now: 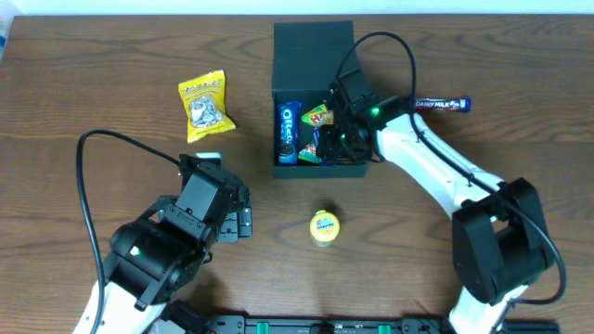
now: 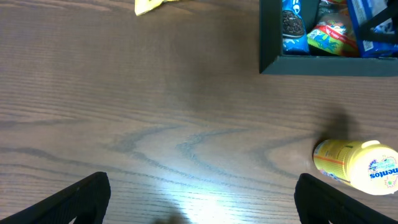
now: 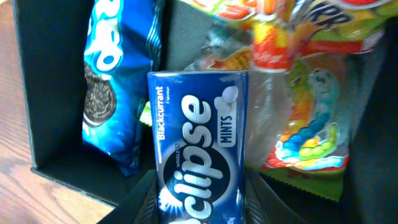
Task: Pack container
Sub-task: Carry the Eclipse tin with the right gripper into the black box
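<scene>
The dark container (image 1: pixel 279 88) stands open at the table's back middle, its flap lid behind it. Inside lie a blue Oreo packet (image 1: pixel 288 131) and a colourful gummy bag (image 1: pixel 320 118). My right gripper (image 1: pixel 336 139) reaches into the container and is shut on a blue Eclipse mints tin (image 3: pixel 200 146), held over the Oreo packet (image 3: pixel 111 87) and gummy bag (image 3: pixel 311 118). My left gripper (image 2: pixel 202 199) is open and empty above bare wood, near a yellow Mentos tub (image 2: pixel 357 165). The container's corner (image 2: pixel 271 59) shows in the left wrist view.
A yellow snack bag (image 1: pixel 204 105) lies left of the container. A Dairy Milk bar (image 1: pixel 443 105) lies to its right. The yellow Mentos tub (image 1: pixel 324 227) sits in front of the container, right of my left gripper (image 1: pixel 243 221).
</scene>
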`<state>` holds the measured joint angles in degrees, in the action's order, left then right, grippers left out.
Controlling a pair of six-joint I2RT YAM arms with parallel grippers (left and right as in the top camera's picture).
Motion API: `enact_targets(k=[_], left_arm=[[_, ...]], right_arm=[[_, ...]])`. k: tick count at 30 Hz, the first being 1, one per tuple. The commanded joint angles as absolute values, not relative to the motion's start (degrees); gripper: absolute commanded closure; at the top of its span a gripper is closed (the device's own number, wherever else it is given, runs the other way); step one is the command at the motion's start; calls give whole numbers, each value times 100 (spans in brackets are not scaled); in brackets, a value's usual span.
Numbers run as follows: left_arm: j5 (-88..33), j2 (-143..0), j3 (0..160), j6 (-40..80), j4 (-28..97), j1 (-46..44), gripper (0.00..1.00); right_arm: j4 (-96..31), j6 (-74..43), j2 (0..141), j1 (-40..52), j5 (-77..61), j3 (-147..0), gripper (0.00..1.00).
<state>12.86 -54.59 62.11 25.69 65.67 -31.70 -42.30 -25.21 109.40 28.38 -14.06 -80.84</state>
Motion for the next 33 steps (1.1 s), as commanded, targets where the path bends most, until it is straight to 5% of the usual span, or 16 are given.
enact_targets(k=[1,33], left_arm=[[1391,-5448,6202,2615,6582,-3151,5],[1391,-5448,6202,2615,6582,-3151,5]], right_arm=[[-4198,-2703,10940,2711,-1393,-8138,99],[-3804,-2742,11428,2740,-1400,-8132,99]])
